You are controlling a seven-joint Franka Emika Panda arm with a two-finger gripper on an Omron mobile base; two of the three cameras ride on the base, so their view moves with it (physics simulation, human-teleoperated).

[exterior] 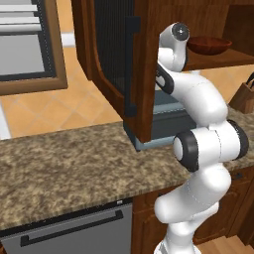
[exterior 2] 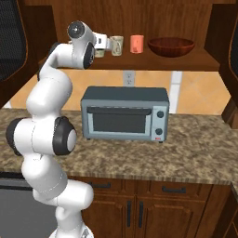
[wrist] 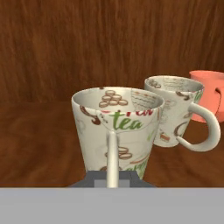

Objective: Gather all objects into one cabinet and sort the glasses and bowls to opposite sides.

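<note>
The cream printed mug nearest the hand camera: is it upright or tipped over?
Upright. The cream printed mug stands on its base on the brown wood shelf, its open rim on top, handle facing the camera.

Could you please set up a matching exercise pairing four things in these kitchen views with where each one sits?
Things:
1. bowl
2. salmon-pink tumbler
3. toaster oven
4. nearest mug

Places:
A. on the granite counter, below the cabinet shelf
B. right end of the row on the shelf
C. straight ahead in the hand view, left of the second mug
D. on the shelf, between the second mug and the bowl

Pairs: 1-B, 2-D, 3-A, 4-C
</note>
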